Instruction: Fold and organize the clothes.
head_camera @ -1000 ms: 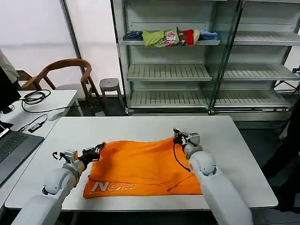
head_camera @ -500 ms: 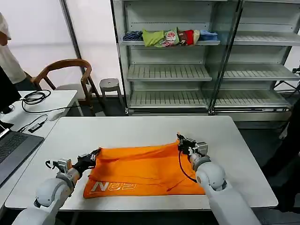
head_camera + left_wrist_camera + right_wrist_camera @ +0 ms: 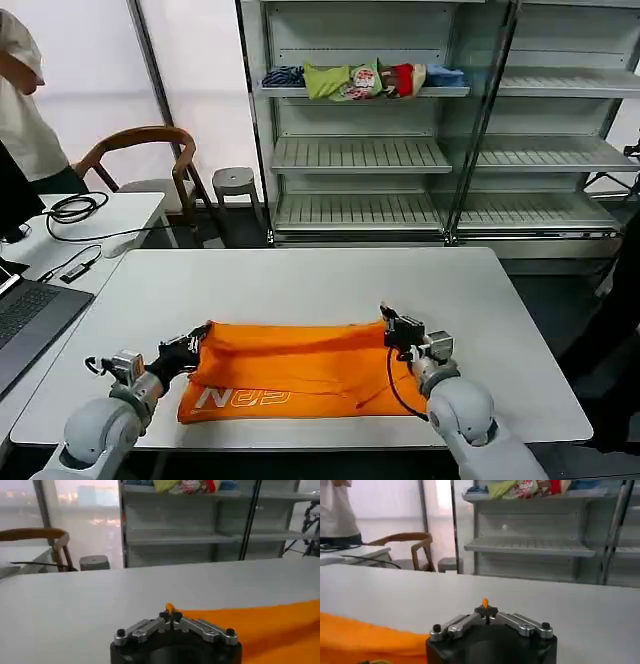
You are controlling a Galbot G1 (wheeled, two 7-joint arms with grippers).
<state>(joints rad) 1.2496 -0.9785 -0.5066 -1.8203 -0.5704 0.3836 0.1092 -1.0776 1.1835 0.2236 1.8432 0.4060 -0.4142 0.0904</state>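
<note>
Orange T-shirt (image 3: 300,365) on table (image 3: 300,275), stretched between 2 pincers, still being folded, far edge held up. Left pincer (image 3: 190,347) pinching its left corner, right pincer (image 3: 389,323) pinching right corner. Crosswise folds likely remain.

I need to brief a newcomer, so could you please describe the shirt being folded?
On the white table, near its front edge, lies the orange T-shirt, pale lettering at one corner. The left gripper and right gripper pinch its far corners; the other clothes sit on the shelf.
</note>
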